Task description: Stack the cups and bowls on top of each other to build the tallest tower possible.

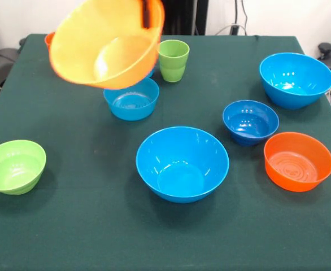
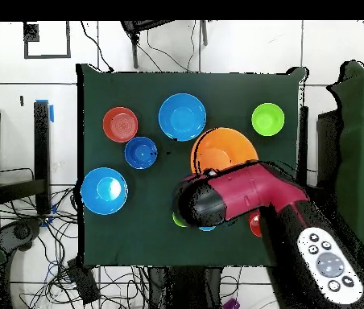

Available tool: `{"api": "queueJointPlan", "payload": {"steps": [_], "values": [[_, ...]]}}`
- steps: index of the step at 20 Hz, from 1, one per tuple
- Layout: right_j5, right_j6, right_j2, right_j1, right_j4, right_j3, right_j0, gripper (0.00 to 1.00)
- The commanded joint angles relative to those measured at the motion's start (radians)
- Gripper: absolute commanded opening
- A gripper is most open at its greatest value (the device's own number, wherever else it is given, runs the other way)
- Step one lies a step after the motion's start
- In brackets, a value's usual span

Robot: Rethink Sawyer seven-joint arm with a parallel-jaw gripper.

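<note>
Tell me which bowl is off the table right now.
The big yellow-orange bowl: it hangs tilted in the air, gripped at its rim by the gripper. Every other bowl, such as the large bright blue one, sits upright on the table.

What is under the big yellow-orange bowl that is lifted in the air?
The yellow-orange bowl hangs tilted above the medium light blue bowl, beside the green cup. An orange edge peeks out behind its left rim. Whatever else stands behind it is covered.
</note>
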Motion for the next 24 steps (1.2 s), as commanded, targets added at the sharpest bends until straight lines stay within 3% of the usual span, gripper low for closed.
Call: {"api": "queueJointPlan", "payload": {"steps": [1, 6, 12, 19, 24], "values": [[0.081, 0.219, -0.062, -0.159, 0.181, 0.125, 0.131, 0.0], [0.019, 0.322, -0.094, -0.19, 0.296, 0.164, 0.222, 0.0], [-0.056, 0.425, -0.169, -0.147, 0.304, 0.158, 0.316, 0.0], [-0.119, 0.474, -0.215, -0.092, 0.242, 0.154, 0.369, 0.0], [-0.209, 0.515, -0.282, -0.027, 0.132, 0.134, 0.408, 0.0]]}}
